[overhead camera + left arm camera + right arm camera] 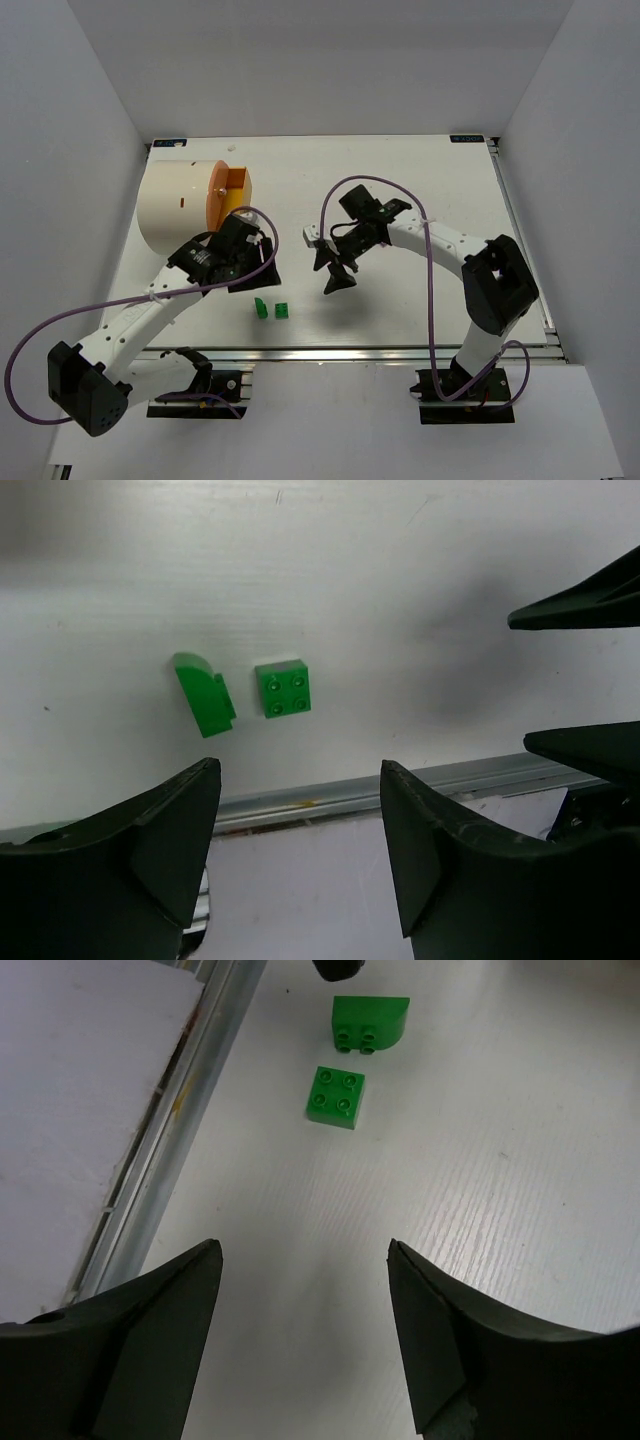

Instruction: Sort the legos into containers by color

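Far left, we see the drum (180,205) on its side, long axis running left-right, its orange face (222,197) pointing right. Our left gripper (300,772) gapes wide, empty. Toward the near side lie a green curved brick (261,307), lengthwise near-far, and a green square brick (282,310), studs up. The right gripper (305,1250) is wide open, empty.
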